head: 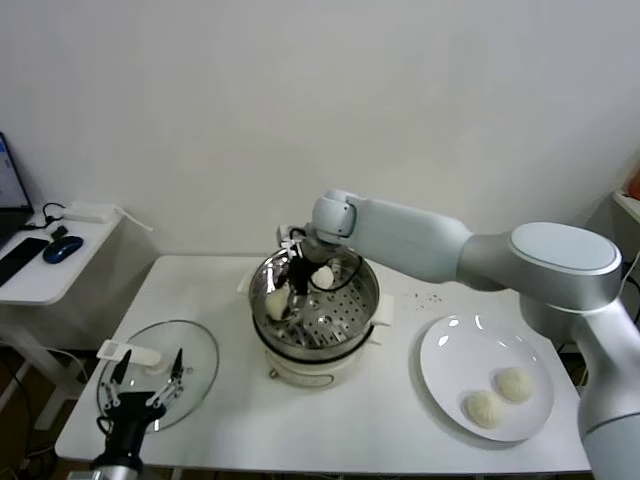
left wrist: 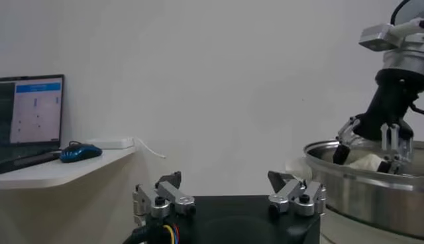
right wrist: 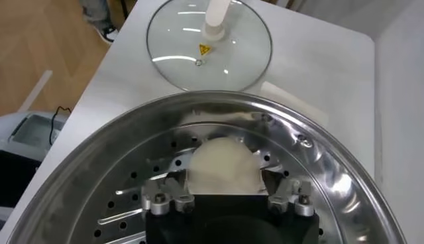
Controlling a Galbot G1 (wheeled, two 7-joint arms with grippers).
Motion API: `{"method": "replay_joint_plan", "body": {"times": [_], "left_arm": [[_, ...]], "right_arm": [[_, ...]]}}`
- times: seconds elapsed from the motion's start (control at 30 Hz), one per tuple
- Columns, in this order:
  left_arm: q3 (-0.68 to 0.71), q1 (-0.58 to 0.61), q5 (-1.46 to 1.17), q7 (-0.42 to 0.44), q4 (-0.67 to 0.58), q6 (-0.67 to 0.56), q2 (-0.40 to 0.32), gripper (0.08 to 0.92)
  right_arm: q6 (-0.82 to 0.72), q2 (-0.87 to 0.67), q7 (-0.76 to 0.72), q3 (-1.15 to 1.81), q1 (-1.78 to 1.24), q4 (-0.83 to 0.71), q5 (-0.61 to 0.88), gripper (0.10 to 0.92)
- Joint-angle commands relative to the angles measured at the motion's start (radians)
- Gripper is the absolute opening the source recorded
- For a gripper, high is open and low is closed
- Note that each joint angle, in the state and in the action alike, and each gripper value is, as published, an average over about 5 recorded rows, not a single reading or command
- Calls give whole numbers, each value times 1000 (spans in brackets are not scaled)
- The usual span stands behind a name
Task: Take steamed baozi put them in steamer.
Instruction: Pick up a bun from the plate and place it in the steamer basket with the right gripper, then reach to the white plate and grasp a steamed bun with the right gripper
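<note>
Idle at the table's near left corner, the left gripper [head: 145, 385] hangs with fingers spread and empty above the glass lid [head: 190, 350].

Off to the right on the white plate [head: 450, 375] lie two steamed baozi [head: 500, 397]. Beyond, in the steamer [head: 362, 300], one bun [head: 276, 303] rests toward the back, while the right gripper [right wrist: 225, 199] reaches inside, its jaws parted on either side of another bun [right wrist: 222, 166]; whether they still touch it is unclear.
</note>
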Motion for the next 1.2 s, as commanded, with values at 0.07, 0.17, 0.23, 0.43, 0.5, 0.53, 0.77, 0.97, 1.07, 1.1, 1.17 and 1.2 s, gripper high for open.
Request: {"method": "replay_joint_plan", "body": {"times": [0.07, 0.17, 0.23, 0.43, 0.5, 0.53, 0.77, 0.97, 1.07, 1.1, 1.17, 1.2], "left_arm": [[1, 1, 1, -1, 0, -1, -2, 823], [0, 3, 1, -1, -1, -1, -3, 823], [0, 3, 1, -1, -1, 0, -3, 823], [1, 6, 1, -1, -6, 2, -4, 823], [2, 5, 1, -1, -8, 4, -4, 823], [3, 4, 1, -1, -8, 5, -4, 823], [4, -10, 6, 0, -6, 16, -3, 823], [7, -16, 23, 0, -5, 19, -11, 823], [5, -11, 23, 0, -2, 15, -9, 823], [4, -9, 23, 0, -2, 15, -9, 823], [3, -5, 24, 0, -3, 15, -9, 823], [3, -2, 26, 0, -5, 15, -10, 823]], "right_arm": [[8, -9, -13, 9, 7, 0, -6, 820], [16, -30, -27, 10, 27, 10, -4, 822], [24, -56, -40, 6, 50, 31, 2, 823], [50, -231, -87, -52, 188, 189, 61, 823], [66, -312, -108, -88, 256, 253, 83, 823], [72, -349, -118, -106, 285, 280, 93, 823], [147, -583, -182, -215, 421, 438, 30, 823], [206, -807, -225, -256, 409, 555, -105, 823], [233, -905, -235, -238, 346, 598, -202, 823], [238, -931, -237, -222, 312, 608, -231, 823], [241, -976, -240, -172, 230, 623, -276, 823], [243, -998, -242, -135, 174, 628, -300, 823]]}}
